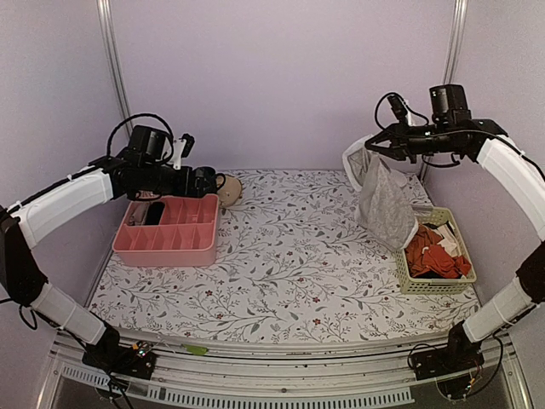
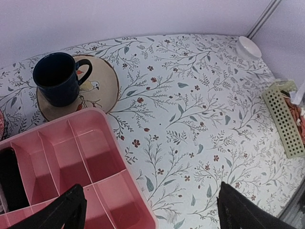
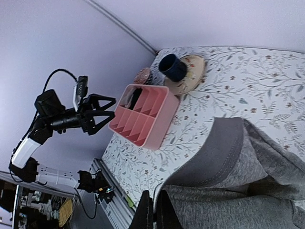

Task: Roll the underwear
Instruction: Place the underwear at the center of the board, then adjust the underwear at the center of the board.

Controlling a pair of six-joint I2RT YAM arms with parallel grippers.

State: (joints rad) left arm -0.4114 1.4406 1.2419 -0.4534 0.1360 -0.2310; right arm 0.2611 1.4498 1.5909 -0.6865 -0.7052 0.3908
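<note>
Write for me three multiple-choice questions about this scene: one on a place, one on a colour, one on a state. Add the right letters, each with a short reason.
1. Where does the dark blue mug stand?
A. on the round plate beside the pink tray
B. inside that tray
C. on the floor

2. What colour is the basket on the right?
A. pink
B. pale green
C. black

3. How is the underwear now?
A. lying spread flat
B. hanging from the right pincer
C. rolled up in the tray

Answers:
1 A: the left wrist view shows the mug on the plate, by the tray's corner.
2 B: its perforated wall is pale green.
3 B: the grey cloth hangs in the air under the shut pincer.
</note>
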